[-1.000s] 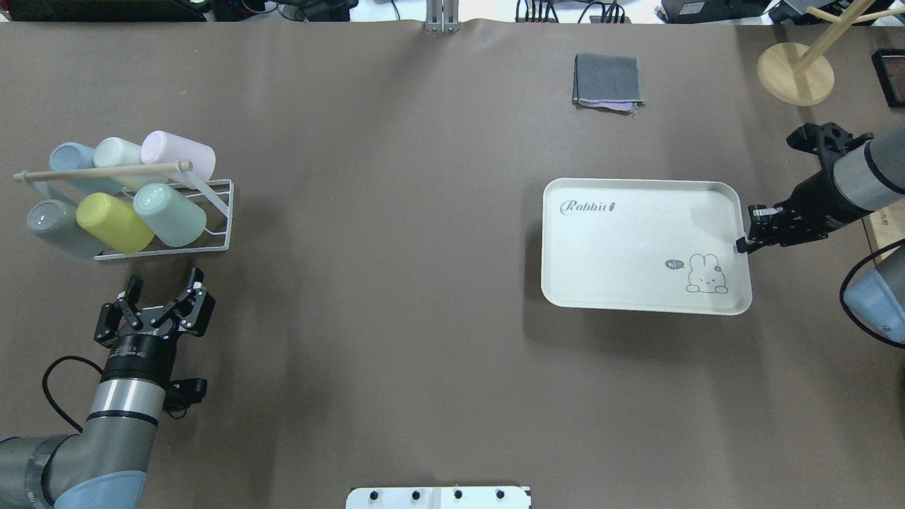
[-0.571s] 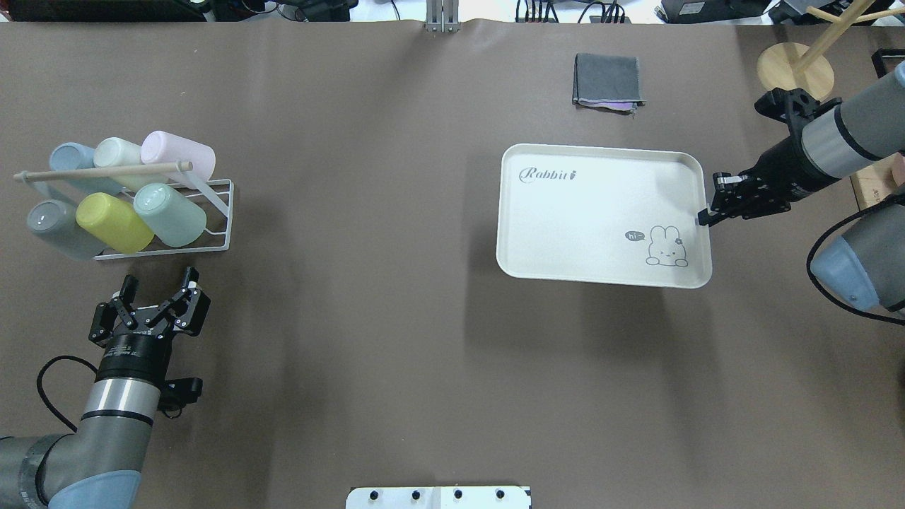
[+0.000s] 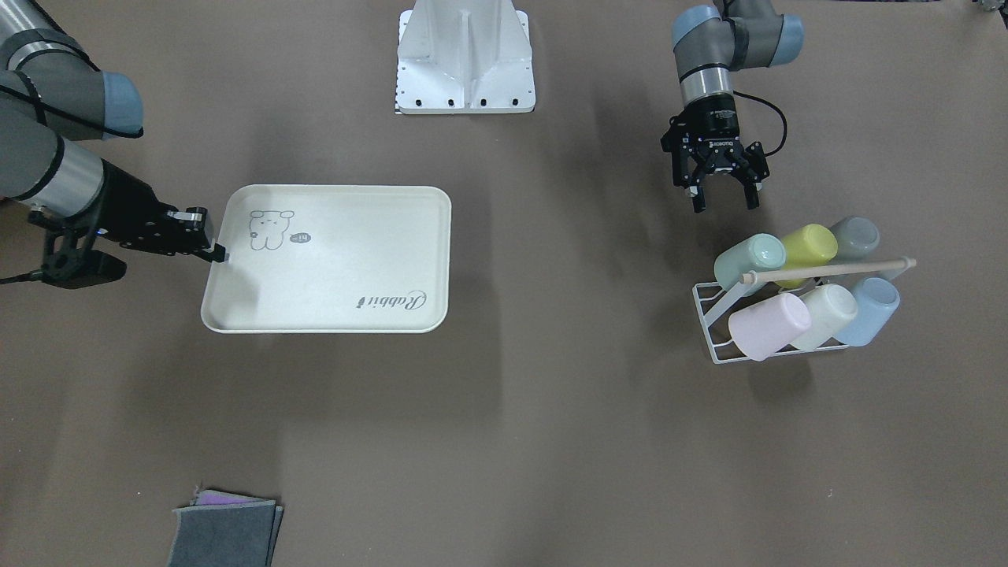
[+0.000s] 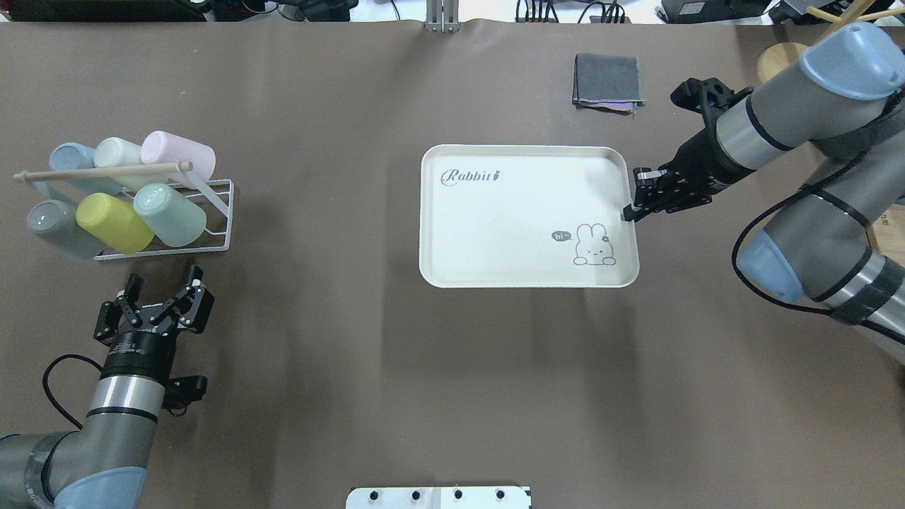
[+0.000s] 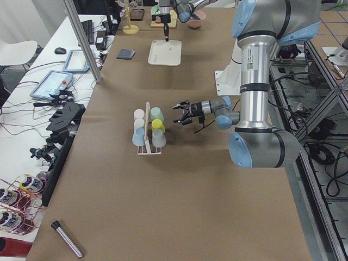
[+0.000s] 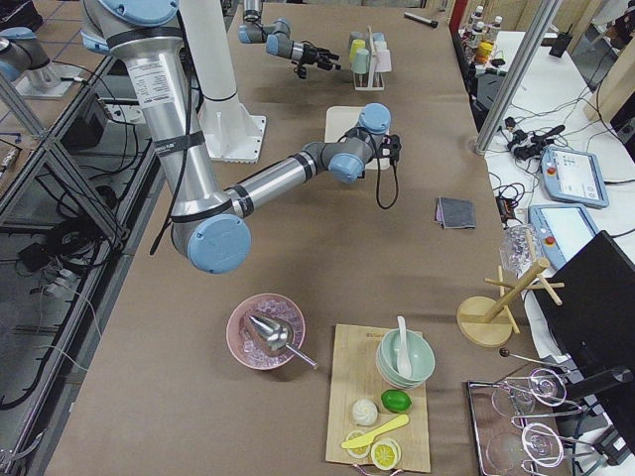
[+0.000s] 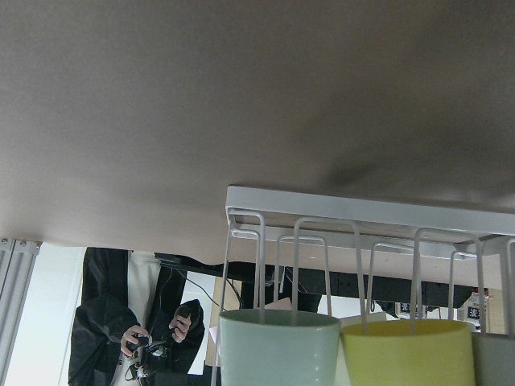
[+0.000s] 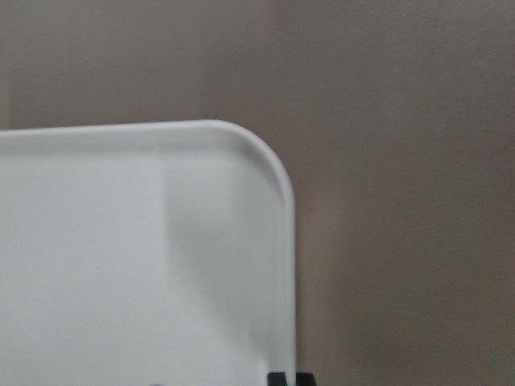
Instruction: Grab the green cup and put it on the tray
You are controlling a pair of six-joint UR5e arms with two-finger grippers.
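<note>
- Counter (image 4: 353, 339): covered in a brown sheet and shared by both arms.
- Tray (image 4: 509, 205): cream rectangle with rounded corners, "Rabbit" script and a small animal drawing. It sits near the middle of the counter and carries nothing. Its shadow falls offset on the counter, so it appears held slightly clear of the surface.
- Right gripper (image 4: 628, 213): at the tray's short edge on the robot's right. Its fingers (image 3: 214, 253) are clenched on the rim just above the drawing.
- Wire rack (image 4: 215, 244): white, with a wooden rod across the top. It stands at the robot's left end of the counter and holds six cups standing upside down in two rows.
- Green cup (image 4: 170, 214): pale mint, in the rack's lower row at the end nearest the tray. It touches the yellow-green cup (image 4: 113, 223) and is well apart from the tray.
- Grey cup (image 4: 60, 227): on the yellow-green cup's other side.
- Upper row: pink cup (image 4: 178, 157), cream cup (image 4: 120, 153), blue cup (image 4: 71, 159).
- Left gripper (image 4: 164, 279): near the rack's open side and pointed at the lower row. Its fingers (image 3: 698, 201) are spread apart, hold nothing and touch no cup.
- Folded grey cloth (image 4: 608, 80): at the far edge, beyond the tray.
</note>
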